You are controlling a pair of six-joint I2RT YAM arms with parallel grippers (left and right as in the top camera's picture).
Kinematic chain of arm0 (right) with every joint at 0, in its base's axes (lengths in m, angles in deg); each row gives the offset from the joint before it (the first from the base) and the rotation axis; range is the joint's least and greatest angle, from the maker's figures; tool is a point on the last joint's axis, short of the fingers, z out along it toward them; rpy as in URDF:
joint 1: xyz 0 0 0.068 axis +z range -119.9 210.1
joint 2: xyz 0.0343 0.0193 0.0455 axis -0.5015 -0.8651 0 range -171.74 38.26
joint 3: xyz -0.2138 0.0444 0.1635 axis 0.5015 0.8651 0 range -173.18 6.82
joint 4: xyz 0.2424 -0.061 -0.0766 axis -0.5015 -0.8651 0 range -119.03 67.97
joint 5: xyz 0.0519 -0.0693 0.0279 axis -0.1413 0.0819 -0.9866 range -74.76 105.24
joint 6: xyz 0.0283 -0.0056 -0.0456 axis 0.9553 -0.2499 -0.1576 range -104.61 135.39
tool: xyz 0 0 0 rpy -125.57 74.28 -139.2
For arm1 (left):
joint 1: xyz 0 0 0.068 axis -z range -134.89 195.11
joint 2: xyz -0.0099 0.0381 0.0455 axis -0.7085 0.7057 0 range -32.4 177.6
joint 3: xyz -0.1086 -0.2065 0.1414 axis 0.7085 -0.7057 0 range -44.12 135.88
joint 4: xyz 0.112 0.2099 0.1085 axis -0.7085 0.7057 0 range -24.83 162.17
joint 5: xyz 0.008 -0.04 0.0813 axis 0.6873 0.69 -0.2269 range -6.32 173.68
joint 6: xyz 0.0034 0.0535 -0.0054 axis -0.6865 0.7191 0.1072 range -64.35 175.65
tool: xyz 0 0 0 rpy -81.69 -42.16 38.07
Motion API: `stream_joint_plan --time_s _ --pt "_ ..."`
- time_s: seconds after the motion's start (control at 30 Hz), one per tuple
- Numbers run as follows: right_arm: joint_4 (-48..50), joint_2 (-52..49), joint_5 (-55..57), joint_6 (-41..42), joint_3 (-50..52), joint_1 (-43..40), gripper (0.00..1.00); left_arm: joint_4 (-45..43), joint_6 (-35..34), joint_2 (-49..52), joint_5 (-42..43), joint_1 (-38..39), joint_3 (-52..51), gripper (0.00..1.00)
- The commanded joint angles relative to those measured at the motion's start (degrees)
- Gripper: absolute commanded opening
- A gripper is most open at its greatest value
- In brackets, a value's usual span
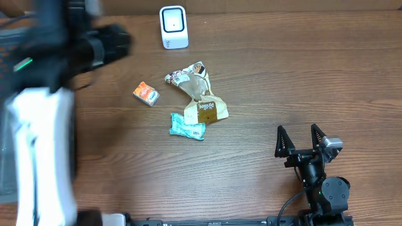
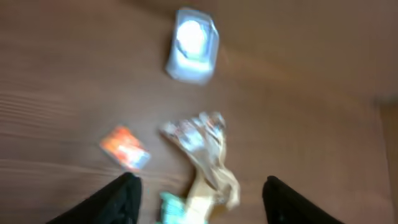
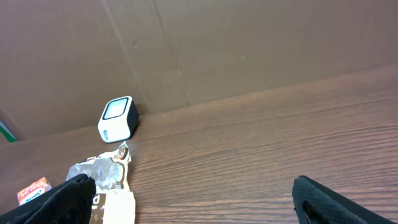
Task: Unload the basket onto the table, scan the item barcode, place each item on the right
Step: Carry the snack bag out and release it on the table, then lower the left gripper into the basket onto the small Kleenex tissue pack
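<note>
Brown wood is what you have under everything: the table (image 1: 301, 75) carries a white barcode scanner (image 1: 174, 26) standing upright near its far edge, window facing the arms. Nearer to you than the scanner lie three items. A small orange packet (image 1: 146, 93) sits to the left. A crumpled brown-and-silver wrapper (image 1: 200, 94) lies in the middle. A teal packet (image 1: 188, 127) rests just beside the wrapper's near end, touching or almost touching it. All three lie flat on the table and none is in a grip.

Your left arm (image 1: 63, 44) shows as a blur along the left side of the overhead view. From its wrist camera, the left pincer (image 2: 200, 183) is released, fingers wide apart with nothing between them. It hangs high up, to the left of the wrapper, with the scanner further ahead. That view is too blurred to read any label.

Your right pincer (image 1: 297, 132) is released too, well apart from the items at the table's near right. It points toward a cardboard wall (image 3: 217, 50) behind the scanner.
</note>
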Motion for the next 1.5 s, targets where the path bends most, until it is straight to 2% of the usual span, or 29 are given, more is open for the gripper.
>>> stream_joint_plan --time_s 0.0,0.13,0.23,0.37,0.77,1.03,1.17,1.33,1.47 --pt "0.33 0.61 0.09 -0.07 0.61 -0.24 1.0 2.23 3.28 -3.93 -4.13 -7.41 0.57 0.72" --pt "0.33 0.61 0.09 -0.07 0.61 -0.24 1.0 4.24 4.72 -6.45 -4.17 -19.98 0.57 0.74" --pt "0.33 0.61 0.09 -0.07 0.61 -0.24 1.0 5.77 3.13 -5.18 -3.96 -28.44 0.55 0.78" --pt "0.33 0.61 0.09 -0.07 0.61 -0.24 1.0 6.34 1.64 -2.14 -3.98 -32.98 0.55 0.79" --pt "0.33 0.61 0.09 -0.07 0.61 -0.24 1.0 7.26 1.31 7.37 -8.85 -35.63 0.5 0.79" --pt "0.33 0.61 0.09 -0.07 0.61 -0.24 1.0 5.99 5.95 15.91 -7.37 -37.86 0.44 0.77" --pt "0.33 0.61 0.09 -0.07 0.61 -0.24 1.0 4.31 11.93 20.39 -0.59 -38.03 0.42 0.71" --pt "0.33 0.61 0.09 -0.07 0.61 -0.24 1.0 3.5 11.61 24.39 -0.28 -37.99 0.39 0.57" --pt "0.33 0.61 0.09 -0.07 0.61 -0.24 1.0 2.32 10.45 25.33 -1.51 -38.03 0.39 0.53"
